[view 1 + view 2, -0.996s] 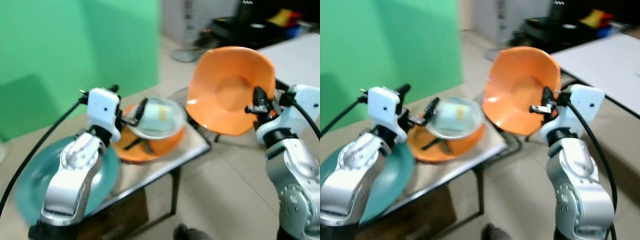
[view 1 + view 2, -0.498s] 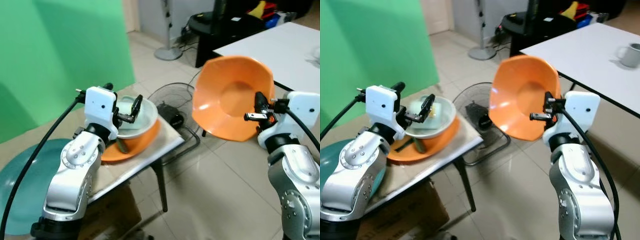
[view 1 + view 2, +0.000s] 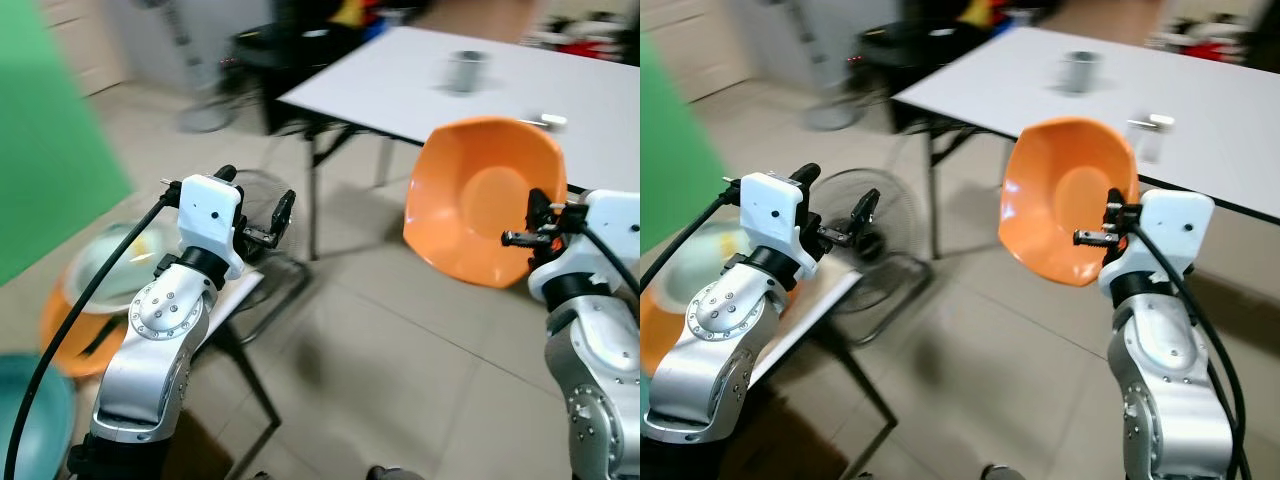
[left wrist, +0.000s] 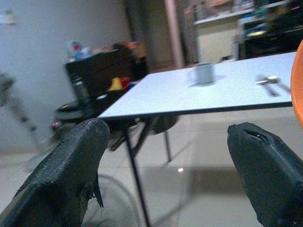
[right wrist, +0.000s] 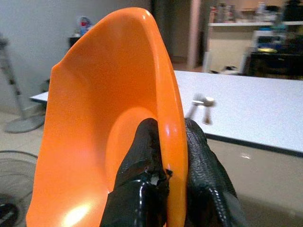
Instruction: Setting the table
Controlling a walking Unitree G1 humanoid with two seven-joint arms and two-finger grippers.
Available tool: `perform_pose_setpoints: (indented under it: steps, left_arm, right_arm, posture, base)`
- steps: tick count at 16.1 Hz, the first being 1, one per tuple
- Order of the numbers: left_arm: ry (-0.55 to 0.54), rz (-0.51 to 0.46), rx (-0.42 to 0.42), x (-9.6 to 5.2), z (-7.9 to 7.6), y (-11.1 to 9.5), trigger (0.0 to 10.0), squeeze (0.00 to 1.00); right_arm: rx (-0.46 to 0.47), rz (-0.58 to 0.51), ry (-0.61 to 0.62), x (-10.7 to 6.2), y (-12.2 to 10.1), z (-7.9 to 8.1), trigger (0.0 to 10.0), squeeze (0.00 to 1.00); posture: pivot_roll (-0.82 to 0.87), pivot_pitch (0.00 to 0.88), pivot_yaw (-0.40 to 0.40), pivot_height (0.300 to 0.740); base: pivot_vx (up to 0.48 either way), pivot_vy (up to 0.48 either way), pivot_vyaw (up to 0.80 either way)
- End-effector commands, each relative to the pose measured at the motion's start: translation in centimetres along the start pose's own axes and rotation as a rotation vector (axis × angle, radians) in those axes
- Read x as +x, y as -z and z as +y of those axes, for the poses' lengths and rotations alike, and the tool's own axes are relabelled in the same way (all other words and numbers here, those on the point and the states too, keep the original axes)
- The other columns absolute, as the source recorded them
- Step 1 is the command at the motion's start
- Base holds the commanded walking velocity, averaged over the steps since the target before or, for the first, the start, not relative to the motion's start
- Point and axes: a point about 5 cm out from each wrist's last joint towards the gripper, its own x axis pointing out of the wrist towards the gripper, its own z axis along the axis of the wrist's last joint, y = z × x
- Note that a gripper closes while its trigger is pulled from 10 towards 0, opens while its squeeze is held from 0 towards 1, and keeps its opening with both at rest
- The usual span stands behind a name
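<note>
The right gripper (image 5: 165,177) is clamped on the rim of an orange bowl (image 3: 480,200), one black finger inside the bowl and one behind it, holding the bowl up on edge in the air on the right, with its hollow facing the head cameras. Beyond the bowl, on the far right, stands a white table (image 3: 400,85) on dark legs; a grey mug (image 3: 465,70) sits on its far part, and a small blurred metal thing (image 3: 1152,122) lies near its front edge. The left gripper (image 4: 170,156) is raised on the left with its fingers (image 4: 66,175) well apart and nothing between them, pointing toward the white table. On the near left is a small low table (image 3: 810,300) with a pale bowl (image 3: 110,265) resting on an orange dish (image 3: 70,325) at the left edge, both blurred. A round fan (image 3: 865,215) lies on the tiled floor (image 3: 400,350) just beyond that low table, and a green wall (image 3: 50,140) fills the far left.
</note>
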Motion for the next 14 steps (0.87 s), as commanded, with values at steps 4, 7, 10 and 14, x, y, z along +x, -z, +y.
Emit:
perform_pose_setpoints:
  steps: [4,7,10,14]
  left_arm:
    - [-0.005,0.0,0.003,0.1,0.43,0.01,10.0,0.23]
    - [-0.003,0.004,0.003,0.13,0.44,0.06,10.0,0.23]
    - [-0.006,0.006,0.003,0.21,0.52,0.15,10.0,0.23]
    - [-0.012,0.01,0.006,0.26,0.68,0.22,10.0,0.22]
  right_arm:
    - [0.025,-0.01,-0.032,-0.06,-0.2,0.65,10.0,0.0]
    - [0.018,-0.011,-0.03,-0.03,-0.03,0.67,10.0,0.0]
    - [0.012,-0.017,-0.039,-0.01,-0.06,0.81,10.0,0.0]
    - [0.019,-0.011,-0.056,0.01,0.08,1.13,10.0,0.0]
  posture:
    - [0.06,0.0,0.073,0.74]
    - [0.06,0.0,0.072,0.74]
    - [0.06,0.0,0.074,0.74]
    - [0.06,0.0,0.073,0.74]
  base:
    - [0.328,0.0,-0.57]
    - [0.349,0.0,0.0]
    - [0.349,0.0,0.0]
    - [0.349,0.0,0.0]
